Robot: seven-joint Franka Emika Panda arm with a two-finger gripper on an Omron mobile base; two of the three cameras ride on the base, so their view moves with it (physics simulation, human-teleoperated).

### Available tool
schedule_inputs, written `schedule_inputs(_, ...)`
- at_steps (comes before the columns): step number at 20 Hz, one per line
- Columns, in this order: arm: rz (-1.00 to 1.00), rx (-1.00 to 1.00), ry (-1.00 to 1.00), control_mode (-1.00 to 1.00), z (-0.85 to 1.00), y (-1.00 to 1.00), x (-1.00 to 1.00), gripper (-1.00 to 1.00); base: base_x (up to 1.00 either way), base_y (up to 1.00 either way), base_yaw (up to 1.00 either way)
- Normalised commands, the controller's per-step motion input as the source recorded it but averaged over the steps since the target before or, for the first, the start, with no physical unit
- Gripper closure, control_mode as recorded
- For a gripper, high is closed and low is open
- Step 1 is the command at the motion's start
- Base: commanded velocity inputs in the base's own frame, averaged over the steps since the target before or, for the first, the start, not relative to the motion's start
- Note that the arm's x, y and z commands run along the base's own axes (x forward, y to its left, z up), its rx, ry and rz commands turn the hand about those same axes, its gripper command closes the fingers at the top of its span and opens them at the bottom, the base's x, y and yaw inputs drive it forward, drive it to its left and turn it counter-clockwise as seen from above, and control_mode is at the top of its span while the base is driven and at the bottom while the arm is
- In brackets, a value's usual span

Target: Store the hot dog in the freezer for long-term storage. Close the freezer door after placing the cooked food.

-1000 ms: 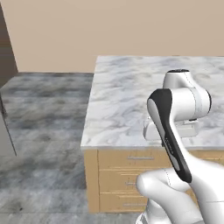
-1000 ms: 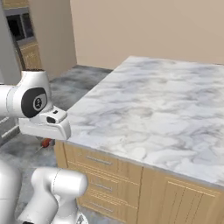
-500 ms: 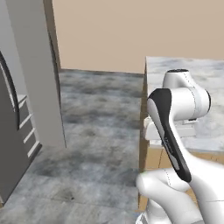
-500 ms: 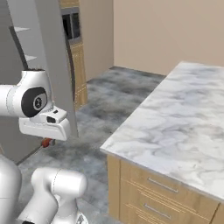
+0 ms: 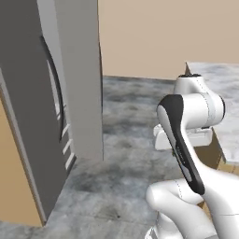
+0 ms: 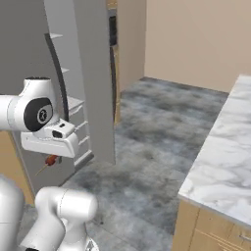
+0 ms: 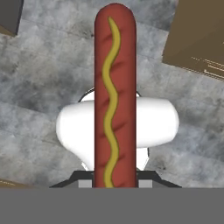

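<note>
Between the fingertips, the hot dog sits clamped.

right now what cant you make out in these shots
- Gripper fingertips: in the hand view they show on both sides of the hot dog, but the pads' contact is hidden.
- Hot dog in the right base view: just a small red bit under the white hand.
- Freezer interior: the closed door beside it hides most of its shelves.
- Marble counter: cut off by the right edge.

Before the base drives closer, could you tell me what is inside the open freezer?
Inside the freezer, pale shelves stand one above the other beside its open freezer door. No food shows on them; the lower part is clear of the arm.
</note>
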Motion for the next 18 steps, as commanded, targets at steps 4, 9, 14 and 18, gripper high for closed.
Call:
schedule_inputs(4, 0.00, 0.00, 0.00, 1.00, 0.00, 0.00, 0.00, 1.00, 0.58, 1.00, -0.17)
schedule_inputs(9, 0.00, 0.00, 0.00, 1.00, 0.00, 0.00, 0.00, 1.00, 0.71, 0.71, -0.15)
schedule_inputs(14, 0.00, 0.00, 0.00, 1.00, 0.00, 0.00, 0.00, 1.00, 0.78, 0.26, -0.07)
schedule_inputs(18, 0.00, 0.00, 0.00, 1.00, 0.00, 0.00, 0.00, 1.00, 0.71, 0.00, 0.00)
